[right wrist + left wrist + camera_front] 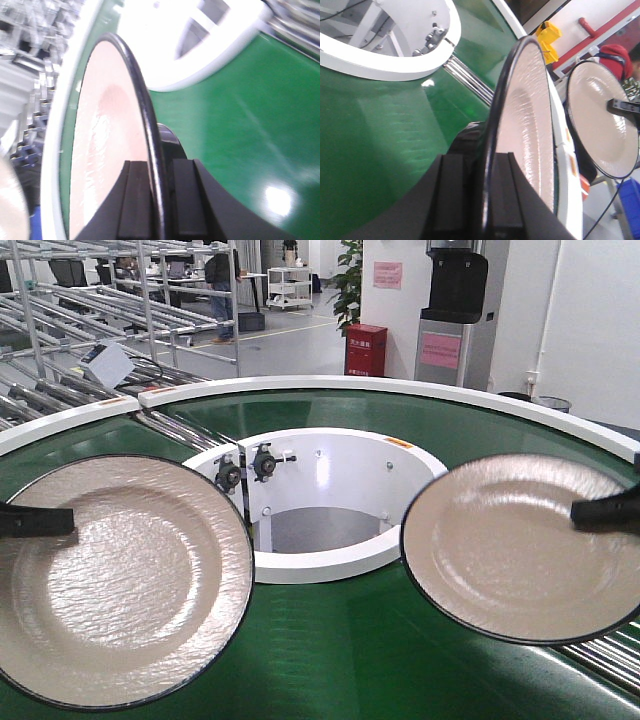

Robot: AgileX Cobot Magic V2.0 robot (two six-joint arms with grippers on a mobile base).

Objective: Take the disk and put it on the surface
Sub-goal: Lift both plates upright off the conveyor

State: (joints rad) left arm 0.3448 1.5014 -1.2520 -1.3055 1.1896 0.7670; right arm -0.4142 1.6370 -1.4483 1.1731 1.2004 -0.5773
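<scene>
Two beige, black-rimmed plates, the task's disks, hang gripped by the edge over the green conveyor belt (330,640). The left hand (60,522) is clamped on the rim of the left plate (120,580). The right hand (585,512) pinches the right plate (520,545) the same way, and the wrist views show a finger on either face. Both plates appear lifted and tilted, well apart, flanking the white inner ring (330,565). The grab looks done and the carry is in hand. The belt, likely meant to receive them, is in view. The next move likely calls for levelling each plate and lowering it gently onto the belt before release.
</scene>
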